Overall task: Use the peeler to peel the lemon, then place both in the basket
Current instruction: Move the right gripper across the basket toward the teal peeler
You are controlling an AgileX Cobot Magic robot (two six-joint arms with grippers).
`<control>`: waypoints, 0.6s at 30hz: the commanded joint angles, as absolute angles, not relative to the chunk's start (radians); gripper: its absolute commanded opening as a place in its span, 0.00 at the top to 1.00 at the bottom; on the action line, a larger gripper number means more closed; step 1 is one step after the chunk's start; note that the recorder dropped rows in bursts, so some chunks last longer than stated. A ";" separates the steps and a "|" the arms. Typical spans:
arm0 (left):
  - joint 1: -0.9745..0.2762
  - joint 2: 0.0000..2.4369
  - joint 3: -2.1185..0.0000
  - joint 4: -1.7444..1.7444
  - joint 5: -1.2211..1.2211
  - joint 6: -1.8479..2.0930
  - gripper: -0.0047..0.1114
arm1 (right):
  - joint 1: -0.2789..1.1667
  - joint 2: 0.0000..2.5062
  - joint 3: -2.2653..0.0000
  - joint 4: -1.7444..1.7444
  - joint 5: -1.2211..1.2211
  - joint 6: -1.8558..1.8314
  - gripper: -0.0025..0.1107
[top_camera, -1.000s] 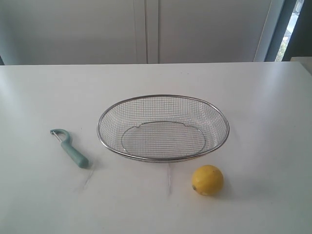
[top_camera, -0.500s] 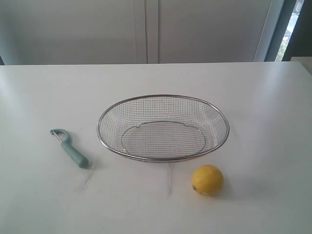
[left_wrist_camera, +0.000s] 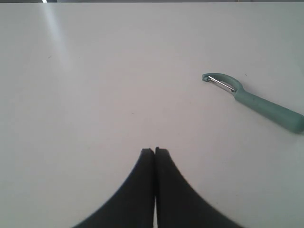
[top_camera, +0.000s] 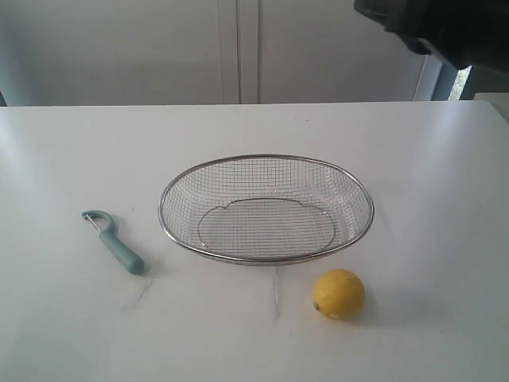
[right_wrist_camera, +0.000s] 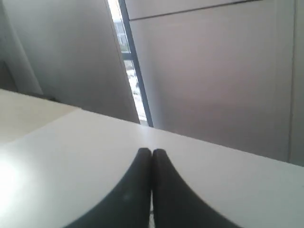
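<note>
Lemon sits nr desk front edge, peeler by left edge, basket mid-desk. Left pincer & right pincer both clenched, empty. Lemon's round: a bump could roll it off.

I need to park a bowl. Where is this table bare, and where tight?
Bare: the wide strip behind the basket to the table's far edge; the stretch right of the basket and lemon; the front between peeler and lemon. Tight: the gap between peeler and basket, and the sliver between lemon and basket rim.
</note>
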State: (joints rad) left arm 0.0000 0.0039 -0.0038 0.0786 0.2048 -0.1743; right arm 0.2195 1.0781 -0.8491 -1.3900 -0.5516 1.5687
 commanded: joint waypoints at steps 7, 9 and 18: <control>-0.001 0.000 0.000 0.076 0.203 -0.178 0.96 | 0.604 1.321 -1.028 -1.744 -0.192 1.845 0.98; -0.001 0.000 0.000 0.076 0.203 -0.178 0.96 | 0.630 1.359 -1.050 -1.744 -0.143 1.788 0.98; -0.001 0.000 0.000 0.076 0.203 -0.178 0.96 | 0.686 1.471 -1.128 -1.476 0.683 0.967 0.98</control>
